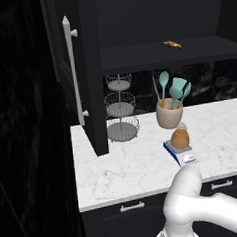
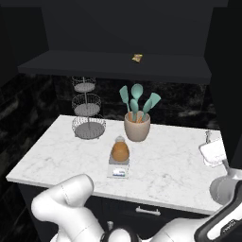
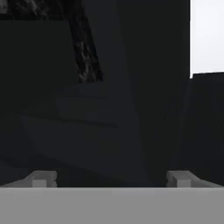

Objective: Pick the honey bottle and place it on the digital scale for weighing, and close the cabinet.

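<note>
Fingers (image 3: 43,178) spread wide at the bottom of the hand view, nothing between them; gripper (image 3: 109,179) faces a dark cabinet (image 1: 91,92) panel at close range. Bottle (image 1: 180,138) upright on the scale (image 1: 180,153), on the marble counter (image 1: 129,170). Just behind it, a crock (image 1: 169,114) of teal spatulas; left of that, a wire stand (image 1: 121,110). Cabinet door (image 1: 69,69) open, edge-on to the left base view, its bar handle (image 1: 73,71) outward
</note>
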